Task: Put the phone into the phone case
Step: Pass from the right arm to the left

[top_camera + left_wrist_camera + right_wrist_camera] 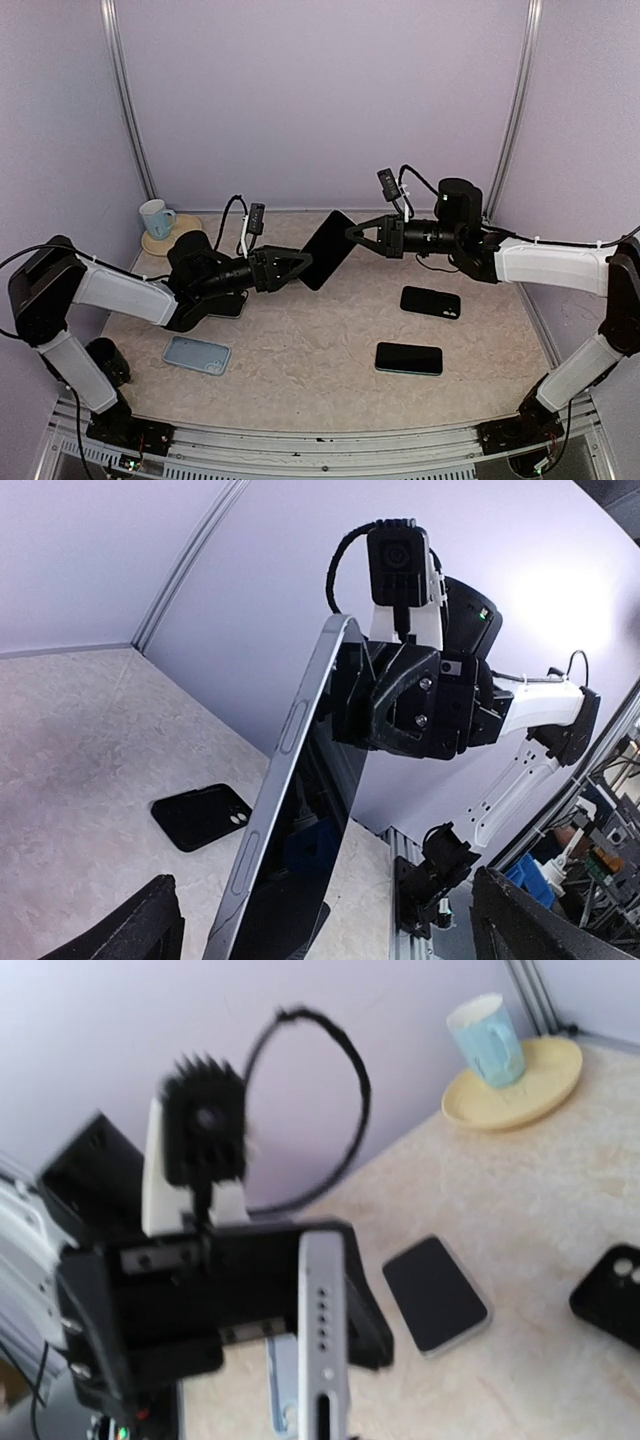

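A phone (330,250) with a silver-blue frame and a dark screen hangs tilted in the air between both grippers. My left gripper (303,263) is at its lower end. In the left wrist view the left fingers (150,925) stand wide apart on either side of the phone (290,810). My right gripper (352,232) is closed on the phone's upper end, also seen in the left wrist view (375,695). The right wrist view shows the phone's port end (325,1330) close up. A black case (430,301) and a light-blue case (197,354) lie on the table.
A second dark phone (409,358) lies at the front right. Another phone (435,1293) lies under the left arm. A pale blue mug (157,218) stands on a yellow saucer (525,1085) at the back left. A dark object (105,360) sits by the left arm's base.
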You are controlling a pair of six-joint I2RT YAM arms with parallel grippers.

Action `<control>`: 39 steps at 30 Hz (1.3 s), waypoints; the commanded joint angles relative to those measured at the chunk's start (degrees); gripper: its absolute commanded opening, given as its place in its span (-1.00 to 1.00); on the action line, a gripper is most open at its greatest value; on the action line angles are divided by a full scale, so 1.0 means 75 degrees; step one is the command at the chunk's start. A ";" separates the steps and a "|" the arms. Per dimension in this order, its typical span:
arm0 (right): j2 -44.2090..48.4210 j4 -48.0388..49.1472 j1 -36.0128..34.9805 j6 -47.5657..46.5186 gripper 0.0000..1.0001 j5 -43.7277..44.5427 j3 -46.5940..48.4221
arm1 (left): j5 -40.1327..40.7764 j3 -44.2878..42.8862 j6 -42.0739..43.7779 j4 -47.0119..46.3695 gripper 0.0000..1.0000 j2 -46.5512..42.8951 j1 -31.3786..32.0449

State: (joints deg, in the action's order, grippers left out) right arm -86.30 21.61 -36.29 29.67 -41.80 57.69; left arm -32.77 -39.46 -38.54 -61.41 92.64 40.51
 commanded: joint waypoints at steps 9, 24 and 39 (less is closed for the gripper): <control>0.0444 0.1857 0.0089 0.0708 -1.00 0.0241 -0.0279 | -0.0326 -0.0152 -0.0820 -0.1061 0.36 0.0685 -0.0023; 0.0270 0.2712 0.0152 0.1130 -1.00 0.0243 -0.0721 | -0.0825 -0.0184 -0.1353 -0.2166 -0.53 0.0886 -0.0034; 0.0446 0.1916 0.0320 0.0682 -0.23 -0.0182 -0.0563 | -0.1168 -0.0141 -0.1344 -0.2221 -1.00 0.0751 -0.0067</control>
State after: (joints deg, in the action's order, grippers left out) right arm -85.17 38.44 -34.94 37.76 -42.61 52.53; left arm -39.90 -39.57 -49.30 -76.53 99.09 39.94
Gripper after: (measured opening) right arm 0.251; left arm 0.098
